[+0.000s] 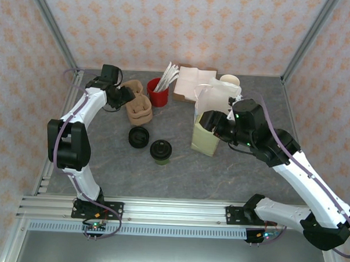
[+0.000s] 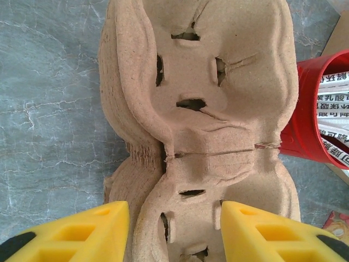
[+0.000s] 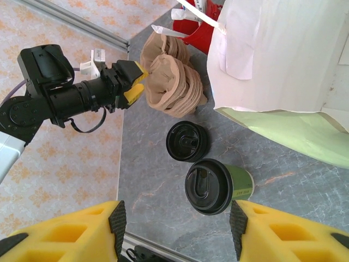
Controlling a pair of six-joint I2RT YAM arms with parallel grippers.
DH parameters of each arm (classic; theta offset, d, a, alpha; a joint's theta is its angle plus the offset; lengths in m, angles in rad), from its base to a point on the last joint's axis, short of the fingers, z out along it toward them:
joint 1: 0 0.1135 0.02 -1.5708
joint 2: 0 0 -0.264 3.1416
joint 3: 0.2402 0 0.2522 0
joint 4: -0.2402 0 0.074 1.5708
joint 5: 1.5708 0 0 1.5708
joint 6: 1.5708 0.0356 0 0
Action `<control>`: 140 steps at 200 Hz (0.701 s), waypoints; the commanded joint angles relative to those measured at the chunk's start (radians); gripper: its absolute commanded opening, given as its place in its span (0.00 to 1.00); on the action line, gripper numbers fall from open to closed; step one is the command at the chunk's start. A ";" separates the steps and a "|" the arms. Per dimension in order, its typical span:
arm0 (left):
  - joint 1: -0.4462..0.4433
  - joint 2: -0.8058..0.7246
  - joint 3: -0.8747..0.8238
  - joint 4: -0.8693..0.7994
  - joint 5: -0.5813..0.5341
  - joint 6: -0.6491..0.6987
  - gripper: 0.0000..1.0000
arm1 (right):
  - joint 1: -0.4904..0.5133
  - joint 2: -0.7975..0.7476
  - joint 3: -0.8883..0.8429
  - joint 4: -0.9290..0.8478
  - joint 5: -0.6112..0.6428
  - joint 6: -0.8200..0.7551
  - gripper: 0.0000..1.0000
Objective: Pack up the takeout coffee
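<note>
The small round paper cup of takeout coffee [image 3: 220, 185], dark green on its side and closed by a black sip lid, is seen standing upright on the grey marbled table [image 1: 219, 173]. It is placed just beside a squat pile of black plastic lids [image 3: 187, 141]. It is set near the foot of the tall pale-green and white paper bag [image 3: 283, 60], but apart from it. The cup is touched by neither gripper.

The bag is stood upright to the right of the cup. Its inside is not shown, so what it holds cannot be told.

The right gripper [image 3: 175, 213] is held above the table with its yellow fingers spread wide and nothing between them. In its wrist view the coffee cup is framed in the gap. From above, this gripper is seen close against the bag's side.

The left gripper [image 2: 172, 218] is also spread. Its yellow fingers are poised at either side of the near end of a nested stack of brown moulded-pulp cup carriers [image 2: 202, 82]. Whether the pulp is touched cannot be told. The carriers' cup wells are empty.

Just beside the stack, a red plastic cup [image 2: 308, 125] is filled with white printed paper packets [image 2: 332, 114].
</note>
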 commanded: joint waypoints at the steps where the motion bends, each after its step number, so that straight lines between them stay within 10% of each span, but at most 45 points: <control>1: -0.005 -0.013 -0.024 0.012 0.015 0.006 0.46 | -0.006 -0.019 -0.012 -0.003 -0.002 -0.002 0.55; 140: -0.047 -0.046 -0.039 0.033 0.026 -0.025 0.26 | -0.006 -0.054 -0.054 0.011 0.001 0.019 0.55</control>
